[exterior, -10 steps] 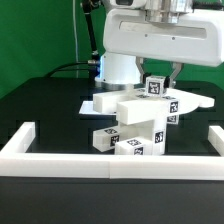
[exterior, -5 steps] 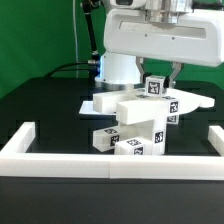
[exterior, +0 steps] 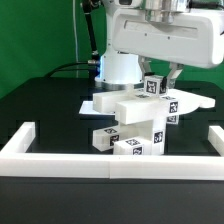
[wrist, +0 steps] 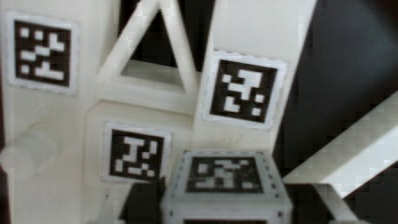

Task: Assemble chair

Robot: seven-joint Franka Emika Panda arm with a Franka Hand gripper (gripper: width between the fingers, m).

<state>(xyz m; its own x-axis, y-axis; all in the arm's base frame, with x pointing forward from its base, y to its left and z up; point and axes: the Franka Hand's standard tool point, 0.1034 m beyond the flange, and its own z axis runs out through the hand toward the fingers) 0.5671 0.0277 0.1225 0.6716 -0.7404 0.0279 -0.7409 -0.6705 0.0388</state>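
The partly built white chair (exterior: 140,122) stands in the middle of the black table, a stack of blocky slabs and bars with black-and-white tags. My gripper (exterior: 158,78) hangs just above its top on the exterior view's right, shut on a small white tagged chair part (exterior: 153,87) that touches or nearly touches the stack. In the wrist view this part (wrist: 217,178) sits between my jaws, with the gripper (wrist: 217,208) at the picture's edge. Beyond it lie the chair's tagged faces (wrist: 244,88) and slanted bars (wrist: 143,45). The fingertips themselves are mostly hidden.
A long white border wall (exterior: 110,160) runs along the front and turns up both sides of the table. The marker board (exterior: 197,100) lies flat behind the chair. A green backdrop and the arm's white base (exterior: 120,68) stand at the back.
The gripper has clearly turned, and the held part with it; the part stays in the grip at the top of the stack. Nothing else has moved.
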